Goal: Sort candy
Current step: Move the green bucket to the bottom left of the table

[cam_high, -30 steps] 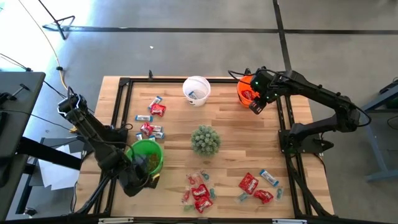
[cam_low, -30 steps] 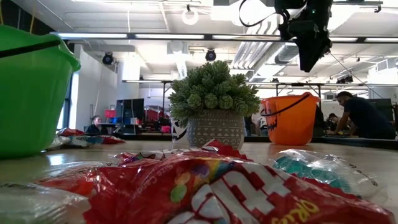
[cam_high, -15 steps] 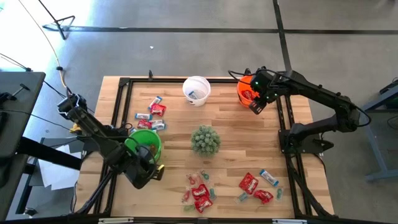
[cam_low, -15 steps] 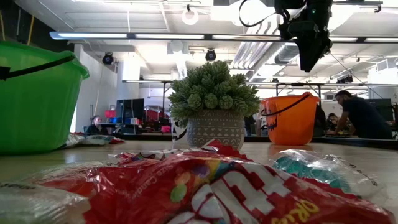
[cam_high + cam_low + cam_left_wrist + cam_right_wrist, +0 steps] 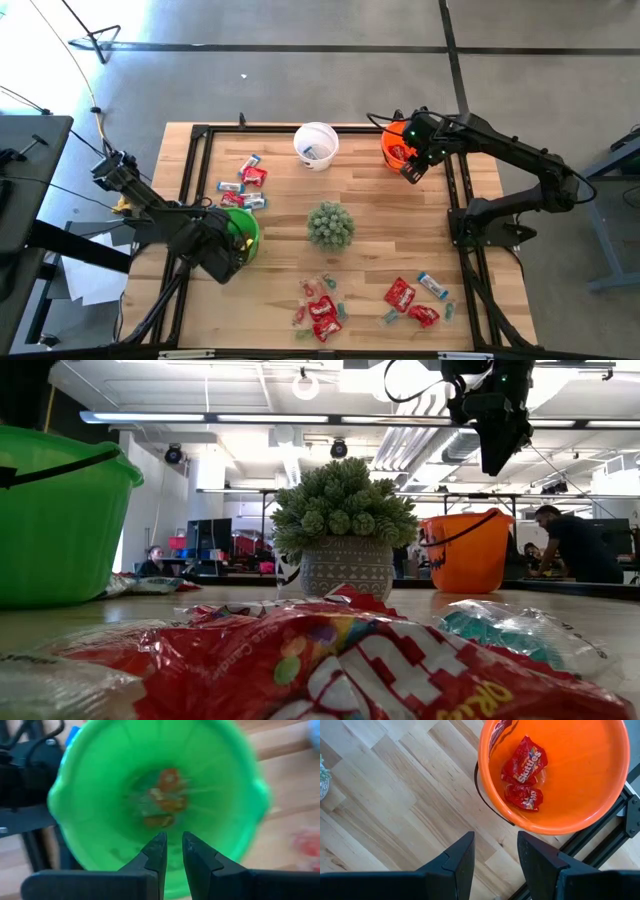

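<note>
Since a second ago the left gripper (image 5: 170, 851) has moved in from the near rim to hang over the green bucket (image 5: 95, 780), its jaws nearly together and empty. Small pieces of candy (image 5: 162, 802) lie on the bucket floor just beyond the tips. The right gripper (image 5: 495, 851) hasn't moved; its jaws stand apart, empty, beside the orange bucket (image 5: 600, 795) holding red packets (image 5: 524, 767). Lifting straight clear of the rim should avoid tipping the bucket before heading to the loose piles (image 5: 322, 310).
</note>
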`<action>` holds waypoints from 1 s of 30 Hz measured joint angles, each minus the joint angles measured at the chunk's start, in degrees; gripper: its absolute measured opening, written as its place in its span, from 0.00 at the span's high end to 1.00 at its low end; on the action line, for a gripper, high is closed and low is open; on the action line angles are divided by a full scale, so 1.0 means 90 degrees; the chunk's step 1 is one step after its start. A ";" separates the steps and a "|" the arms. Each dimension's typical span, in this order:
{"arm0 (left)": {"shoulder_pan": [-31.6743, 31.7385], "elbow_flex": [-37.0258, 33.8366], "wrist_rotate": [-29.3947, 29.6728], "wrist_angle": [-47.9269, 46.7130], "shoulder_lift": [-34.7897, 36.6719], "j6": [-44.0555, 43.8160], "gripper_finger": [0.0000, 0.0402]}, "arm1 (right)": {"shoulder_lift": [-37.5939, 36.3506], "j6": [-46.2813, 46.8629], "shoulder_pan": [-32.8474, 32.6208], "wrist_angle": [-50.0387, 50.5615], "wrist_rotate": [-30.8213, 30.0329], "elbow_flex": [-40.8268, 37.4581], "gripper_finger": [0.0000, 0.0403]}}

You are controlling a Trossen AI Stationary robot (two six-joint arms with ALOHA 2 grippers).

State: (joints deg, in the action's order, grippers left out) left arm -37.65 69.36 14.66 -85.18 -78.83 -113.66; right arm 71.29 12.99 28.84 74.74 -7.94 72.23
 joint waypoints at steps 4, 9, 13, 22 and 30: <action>0.0264 -0.0463 -0.0481 -0.0030 0.0001 0.0435 0.89 | 0.0002 0.0000 0.0000 0.0000 0.0000 -0.0002 0.64; 0.0534 -0.1029 -0.0746 0.0319 0.0000 0.0836 0.89 | 0.0002 0.0000 0.0000 -0.0002 0.0000 -0.0001 0.64; 0.0662 -0.1338 -0.0773 0.0789 0.0000 0.1010 0.89 | 0.0002 0.0060 0.0002 -0.0002 0.0000 0.0000 0.64; 0.0552 -0.1644 -0.1507 0.1680 -0.0002 0.1090 0.89 | 0.0002 0.0073 0.0000 -0.0005 0.0000 -0.0002 0.64; 0.0205 -0.1644 -0.2573 0.2119 -0.0002 0.0993 0.89 | 0.0001 0.0056 0.0000 -0.0002 0.0000 -0.0001 0.64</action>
State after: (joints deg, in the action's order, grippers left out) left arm -35.81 54.57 -8.49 -66.11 -78.85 -104.72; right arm 71.30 13.50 28.84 74.72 -7.94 72.21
